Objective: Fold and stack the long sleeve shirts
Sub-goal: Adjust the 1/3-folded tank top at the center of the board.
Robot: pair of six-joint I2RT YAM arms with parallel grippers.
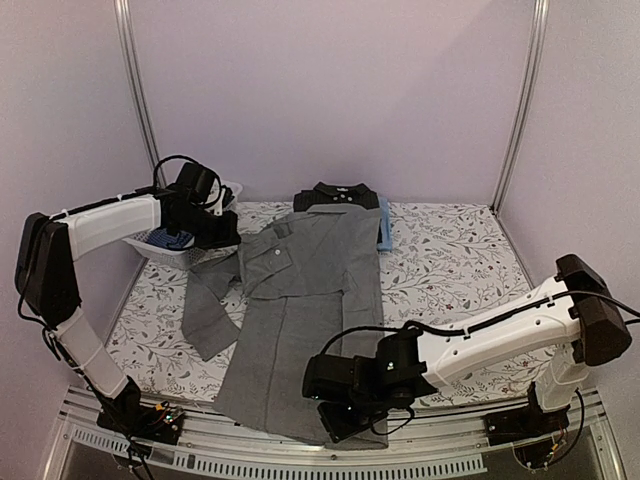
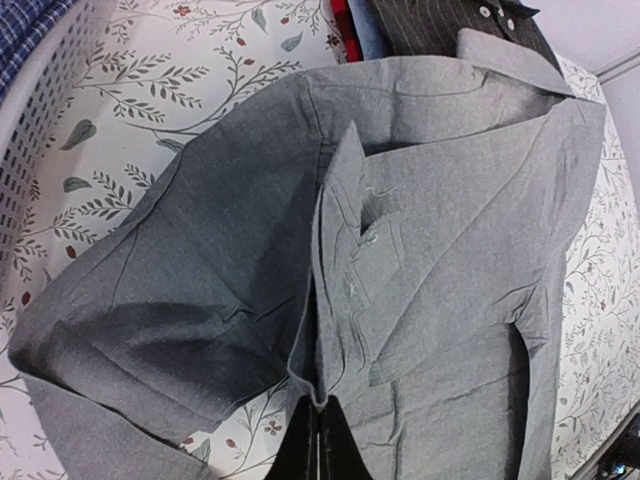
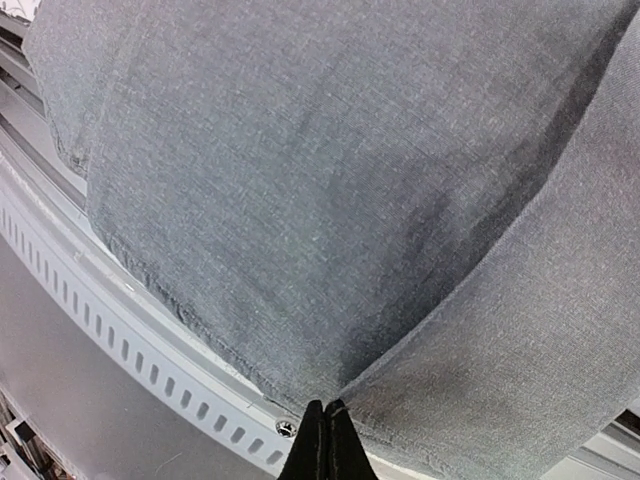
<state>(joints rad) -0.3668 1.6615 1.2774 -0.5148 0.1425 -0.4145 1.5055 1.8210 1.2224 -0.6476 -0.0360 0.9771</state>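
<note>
The grey long sleeve shirt (image 1: 300, 300) lies spread lengthwise on the flowered table, collar at the far end and hem at the near edge. My left gripper (image 1: 222, 240) is shut on a raised fold of it (image 2: 450, 230) near the left shoulder; in the left wrist view the fingertips (image 2: 320, 415) pinch the cloth ridge. My right gripper (image 1: 345, 425) is shut on the hem (image 3: 330, 200) at the table's front rail. A folded black shirt (image 1: 335, 196) with pale buttons (image 2: 450, 25) lies behind the collar, over a light blue shirt (image 1: 385, 232).
A white lattice basket (image 1: 150, 248) stands at the back left beside my left gripper, with a blue checked cloth (image 2: 25, 25) inside. The slotted metal rail (image 3: 120, 330) runs along the near edge. A grey sleeve (image 1: 205, 320) trails left of the shirt's body.
</note>
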